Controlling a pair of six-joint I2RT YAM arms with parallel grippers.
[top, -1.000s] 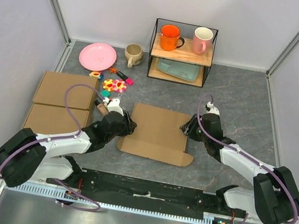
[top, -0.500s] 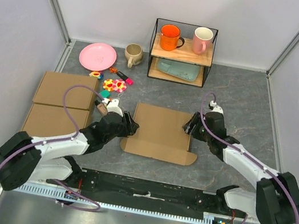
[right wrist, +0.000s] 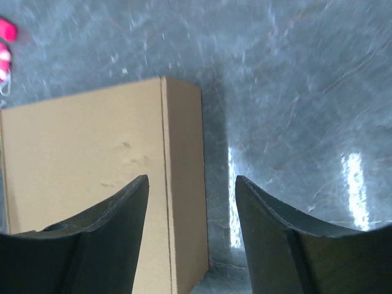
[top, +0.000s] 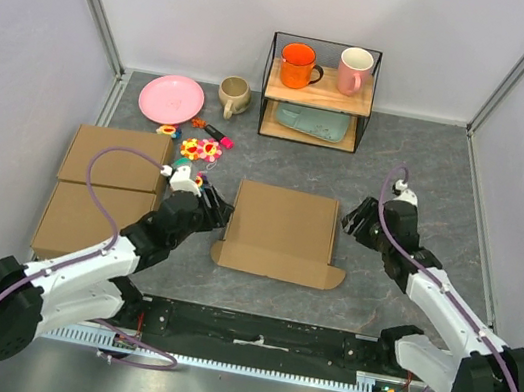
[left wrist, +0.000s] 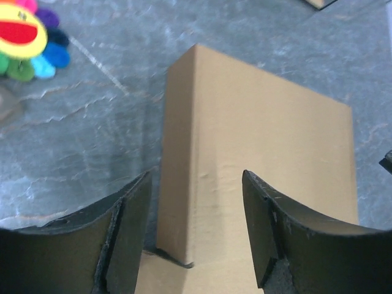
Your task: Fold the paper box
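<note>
1. Brown cardboard is seen first: a front flap is laid flat at the near edge of the paper box.
2. The paper box is set between both arms, with its side walls stood up.
3. The left gripper and right gripper are placed beside it, fingers spread, nothing held.
4. Next, the flap probably needs to be lifted and tucked in.

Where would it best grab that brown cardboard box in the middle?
Probably by its two short ends, the left gripper from the left, the right gripper from the right. The paper box has upright side faces to press on, and its top is broader than either open gripper.
</note>
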